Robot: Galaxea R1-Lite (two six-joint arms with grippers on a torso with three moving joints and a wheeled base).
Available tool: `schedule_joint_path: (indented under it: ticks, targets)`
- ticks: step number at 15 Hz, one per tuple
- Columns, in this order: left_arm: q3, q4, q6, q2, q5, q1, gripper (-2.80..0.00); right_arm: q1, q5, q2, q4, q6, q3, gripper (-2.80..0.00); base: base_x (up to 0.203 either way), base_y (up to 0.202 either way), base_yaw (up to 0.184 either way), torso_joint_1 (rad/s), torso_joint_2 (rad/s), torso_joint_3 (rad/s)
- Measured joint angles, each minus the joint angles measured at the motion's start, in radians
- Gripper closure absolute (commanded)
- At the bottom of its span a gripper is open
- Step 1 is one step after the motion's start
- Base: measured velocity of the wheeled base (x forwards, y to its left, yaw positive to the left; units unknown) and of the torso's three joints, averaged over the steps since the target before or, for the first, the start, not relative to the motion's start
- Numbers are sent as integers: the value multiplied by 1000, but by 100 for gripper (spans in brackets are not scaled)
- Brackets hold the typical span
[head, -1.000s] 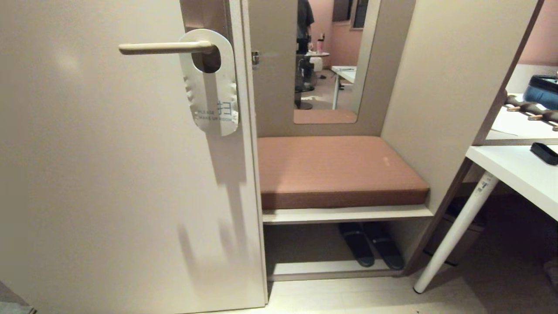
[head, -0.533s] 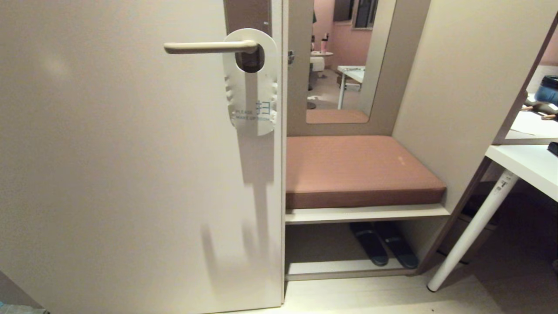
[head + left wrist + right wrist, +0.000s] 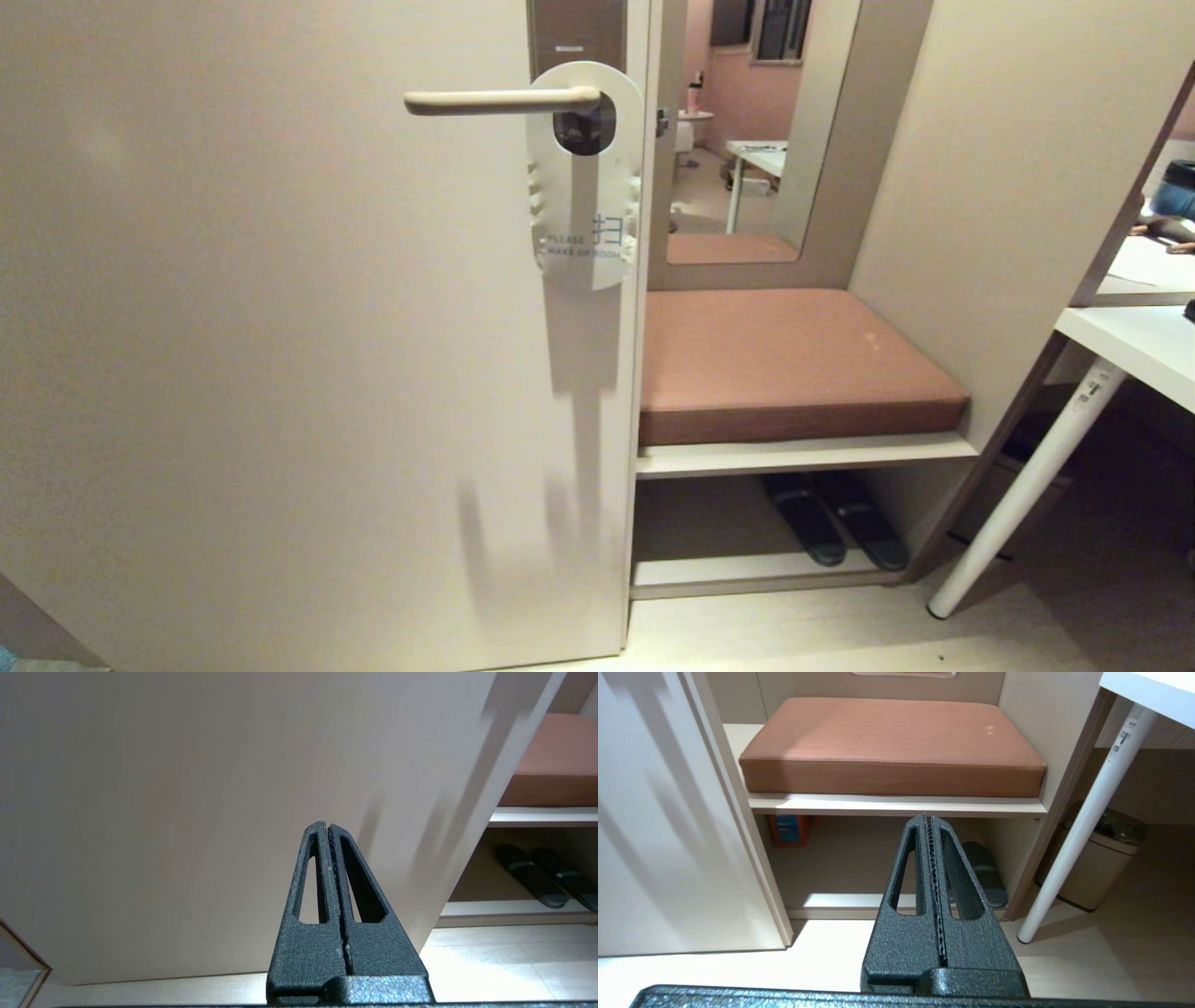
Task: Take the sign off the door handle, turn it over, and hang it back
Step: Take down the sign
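The left gripper point(image 3: 329, 828) is pressing its fingers tight together, holding nothing, low down facing the door point(image 3: 280, 373). The right gripper point(image 3: 930, 819) is squeezed together too, empty, pointing at the bench cushion point(image 3: 892, 742) beside the door. The sign point(image 3: 583, 177) is hanging on the door handle point(image 3: 495, 100), white side out, rounded, reading "PLEASE MAKE UP ROOM".

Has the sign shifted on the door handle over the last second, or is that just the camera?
No. The sign hangs at the same spot on the door handle; the whole scene slid right together, so the camera moved.
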Motion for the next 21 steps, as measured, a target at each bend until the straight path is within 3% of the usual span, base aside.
schedule_joint_path:
  ticks: [21]
  targets:
    - [0, 0, 0, 0, 0, 0, 0, 0, 2, 0, 0, -3, 0, 0, 0, 0, 0, 0, 0, 0]
